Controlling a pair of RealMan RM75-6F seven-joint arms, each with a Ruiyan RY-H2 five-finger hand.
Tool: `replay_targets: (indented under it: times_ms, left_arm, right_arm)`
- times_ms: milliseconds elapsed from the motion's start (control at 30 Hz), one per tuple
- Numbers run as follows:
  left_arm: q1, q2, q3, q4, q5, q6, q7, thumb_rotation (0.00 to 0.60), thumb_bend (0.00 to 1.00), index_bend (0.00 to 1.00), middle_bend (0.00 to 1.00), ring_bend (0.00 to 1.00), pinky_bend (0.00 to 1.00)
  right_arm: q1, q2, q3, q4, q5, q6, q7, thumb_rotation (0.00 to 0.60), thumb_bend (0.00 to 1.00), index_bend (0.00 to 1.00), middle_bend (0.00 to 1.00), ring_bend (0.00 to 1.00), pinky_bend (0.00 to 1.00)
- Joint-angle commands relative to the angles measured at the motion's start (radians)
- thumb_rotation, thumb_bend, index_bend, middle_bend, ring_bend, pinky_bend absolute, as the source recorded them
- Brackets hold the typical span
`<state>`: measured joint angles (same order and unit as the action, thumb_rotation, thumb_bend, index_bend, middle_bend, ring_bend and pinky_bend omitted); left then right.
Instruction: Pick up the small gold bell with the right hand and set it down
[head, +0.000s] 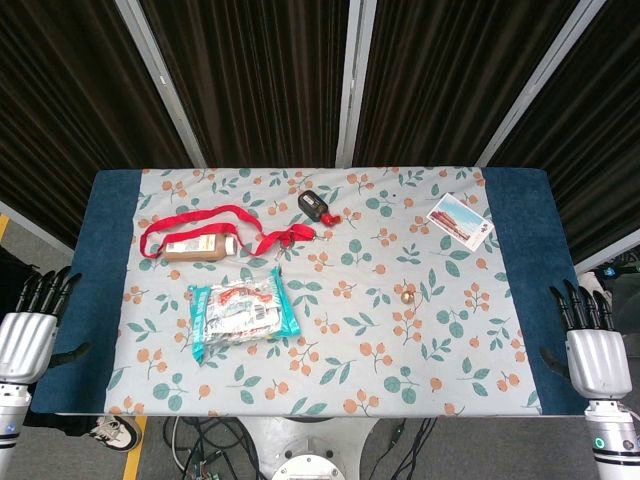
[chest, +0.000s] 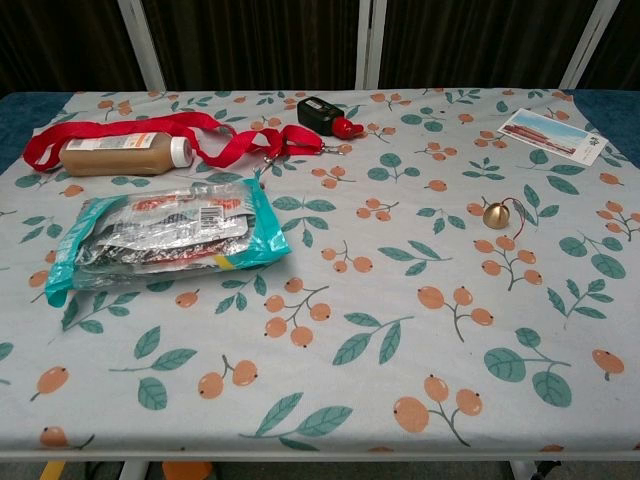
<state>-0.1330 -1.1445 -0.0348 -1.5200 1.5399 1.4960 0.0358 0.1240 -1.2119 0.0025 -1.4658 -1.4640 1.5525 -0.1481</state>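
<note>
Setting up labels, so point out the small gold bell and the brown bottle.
small gold bell (chest: 495, 215), chest view, on its rounded body.
brown bottle with white cap (chest: 118, 154), chest view, on its label.

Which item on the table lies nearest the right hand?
The small gold bell; the postcard lies farther back, and the rest sit left of centre, away from the right hand.

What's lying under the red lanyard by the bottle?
The red lanyard loops around the brown bottle, crossing the floral tablecloth. Whether the strap passes under the bottle is hidden.
</note>
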Motion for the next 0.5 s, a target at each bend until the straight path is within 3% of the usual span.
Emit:
replay_targets:
  times_ms: [33,267,500]
  left_arm:
    - [0.001,0.004,0.002,-0.007,-0.007,-0.008,0.003,0.600,0.05,0.01,0.00,0.00,0.00]
    - [-0.005,0.009,0.009,-0.020,-0.017,-0.039,0.005,0.600,0.05,0.01,0.00,0.00,0.00]
    - [-0.017,0.013,0.012,-0.015,-0.006,-0.057,-0.009,0.600,0.05,0.01,0.00,0.00,0.00]
  right_arm:
    - [-0.002,0.003,0.008,-0.008,0.006,-0.010,-0.026,0.600,0.10,0.00,0.00,0.00,0.00]
    - [0.022,0.039,0.022,-0.056,0.025,-0.090,-0.015,0.600,0.10,0.00,0.00,0.00,0.00]
    - [0.137,0.122,0.070,-0.181,0.050,-0.254,-0.138,0.600,0.12,0.00,0.00,0.00,0.00]
